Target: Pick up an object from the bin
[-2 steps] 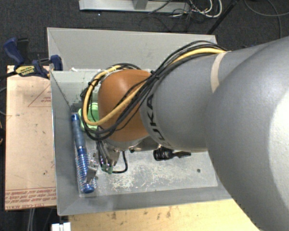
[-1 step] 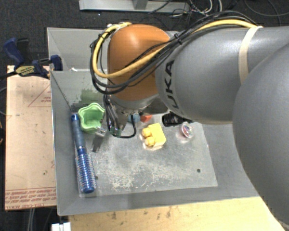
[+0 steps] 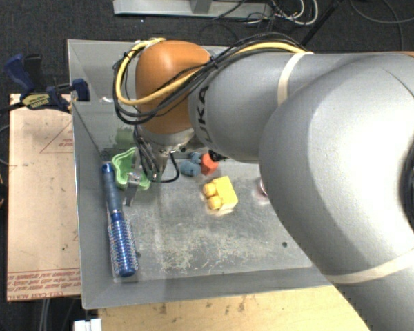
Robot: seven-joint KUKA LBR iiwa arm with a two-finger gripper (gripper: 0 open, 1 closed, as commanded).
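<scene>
A grey metal bin point(image 3: 193, 267) seen from above. At the far left lies a blue hairbrush point(image 3: 119, 229), its long axis running 12 to 6 o'clock with the bristle head at 6. Touching its handle end at 1 o'clock is a small green plastic piece point(image 3: 126, 165), tilted roughly 11 to 5. The gripper point(image 3: 139, 183) is right against its 4 o'clock edge; whether it is released or clenched cannot be told. At 3 o'clock lie a small blue piece point(image 3: 189, 166), an orange-red piece point(image 3: 209, 163) and a yellow block point(image 3: 219, 195).
</scene>
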